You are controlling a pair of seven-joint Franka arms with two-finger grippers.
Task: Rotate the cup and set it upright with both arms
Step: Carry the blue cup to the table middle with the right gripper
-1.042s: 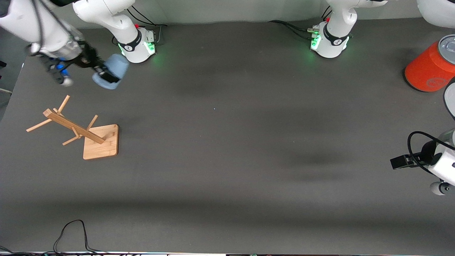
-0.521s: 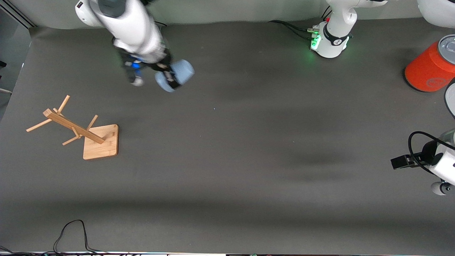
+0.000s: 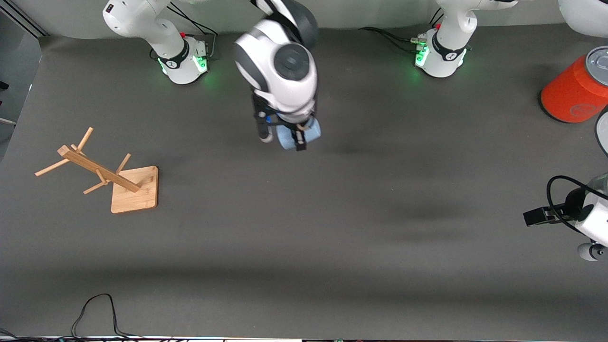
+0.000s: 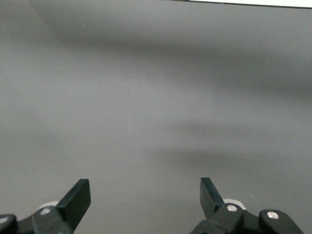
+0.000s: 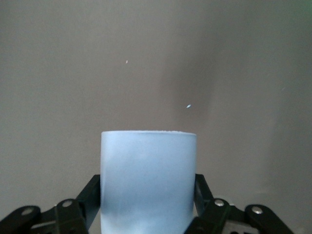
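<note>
Cup [image 5: 148,180] half-hidden in right tool [image 5: 146,195]

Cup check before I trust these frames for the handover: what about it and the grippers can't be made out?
- Cup: front view, mostly under the right arm's wrist; which end is open, unseen.
- Cup's lower part: right wrist view, cut by the edge at the right gripper.
- Left gripper: front view, cropped at the edge.

A dark grey matte bench [image 3: 332,228] fills the view, crossed by soft shadows, with a pale wall [image 3: 342,12] along its top edge.
</note>
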